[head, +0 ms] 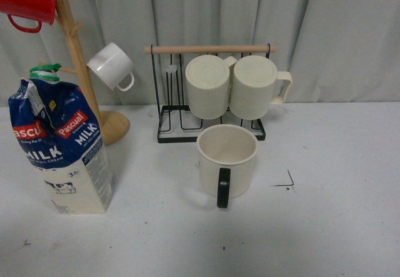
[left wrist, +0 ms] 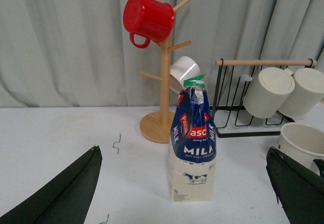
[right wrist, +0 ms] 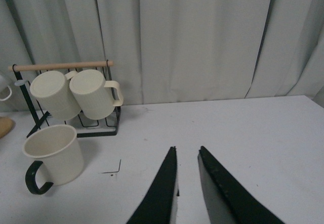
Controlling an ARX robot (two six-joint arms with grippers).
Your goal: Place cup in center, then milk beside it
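The cup [head: 226, 159], a wide cream-white mug with a black handle facing front, stands upright on the white table just in front of the wire rack; it also shows in the right wrist view [right wrist: 53, 154] and at the edge of the left wrist view [left wrist: 302, 141]. The milk [head: 61, 146] stands upright at the front left. In the left wrist view the milk [left wrist: 192, 145] stands between and beyond my left gripper's [left wrist: 185, 183] wide-open fingers. My right gripper [right wrist: 186, 150] is shut and empty, over bare table right of the cup. A black corner mark [head: 284, 182] lies right of the cup.
A black wire rack [head: 209, 92] with a wooden bar holds two ribbed cream mugs behind the cup. A wooden mug tree [head: 84, 70] at the back left carries a red mug [head: 26, 0] and a small white cup [head: 112, 66]. Grey curtain behind.
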